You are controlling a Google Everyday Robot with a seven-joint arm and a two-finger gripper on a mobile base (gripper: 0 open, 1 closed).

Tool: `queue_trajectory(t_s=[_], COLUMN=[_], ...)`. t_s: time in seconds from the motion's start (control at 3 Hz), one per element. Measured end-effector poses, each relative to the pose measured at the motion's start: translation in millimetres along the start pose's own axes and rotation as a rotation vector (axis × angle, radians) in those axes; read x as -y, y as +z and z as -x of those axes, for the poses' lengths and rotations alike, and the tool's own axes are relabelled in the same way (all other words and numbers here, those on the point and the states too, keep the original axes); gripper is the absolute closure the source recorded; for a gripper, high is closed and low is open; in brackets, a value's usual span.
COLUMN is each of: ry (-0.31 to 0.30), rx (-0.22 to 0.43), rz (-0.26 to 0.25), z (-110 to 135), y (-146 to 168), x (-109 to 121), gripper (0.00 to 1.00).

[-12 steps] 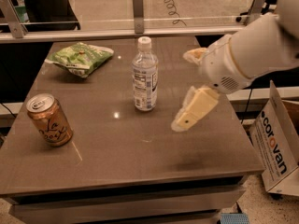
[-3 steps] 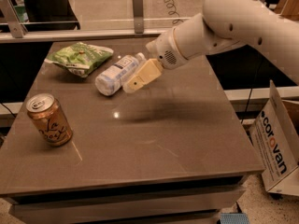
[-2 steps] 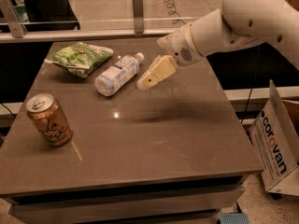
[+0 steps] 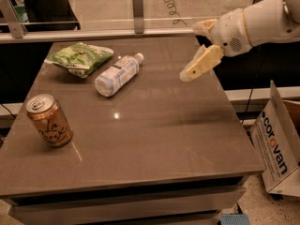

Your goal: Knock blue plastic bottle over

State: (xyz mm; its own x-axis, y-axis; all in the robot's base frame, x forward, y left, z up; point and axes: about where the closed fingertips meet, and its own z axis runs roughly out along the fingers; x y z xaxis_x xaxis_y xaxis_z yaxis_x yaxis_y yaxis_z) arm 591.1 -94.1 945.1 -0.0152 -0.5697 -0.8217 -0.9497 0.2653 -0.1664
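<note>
The blue plastic bottle (image 4: 117,74), clear with a white cap and pale label, lies on its side on the far left part of the brown table (image 4: 164,130), cap pointing to the back right. It rests beside a green bag. My gripper (image 4: 192,51) hovers above the table's far right part, well to the right of the bottle and not touching it. Its cream fingers (image 4: 200,64) stand apart, with nothing between them.
An orange-gold drink can (image 4: 49,121) stands upright near the table's left front. A green snack bag (image 4: 79,57) lies at the back left, next to the bottle. A cardboard box (image 4: 276,144) stands on the floor to the right. A rail runs behind the table.
The bottle, upright four seconds ago, now lies on its side by the green bag. My gripper has drawn back to the right, away from the bottle.
</note>
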Motion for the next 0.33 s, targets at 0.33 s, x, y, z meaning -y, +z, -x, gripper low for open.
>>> queue_trajectory(t_s=[0.33], ry=[-0.013], rx=[0.001], rz=[0.000], z=[1.7], y=[-4.3], x=[0.0], gripper=[0.00])
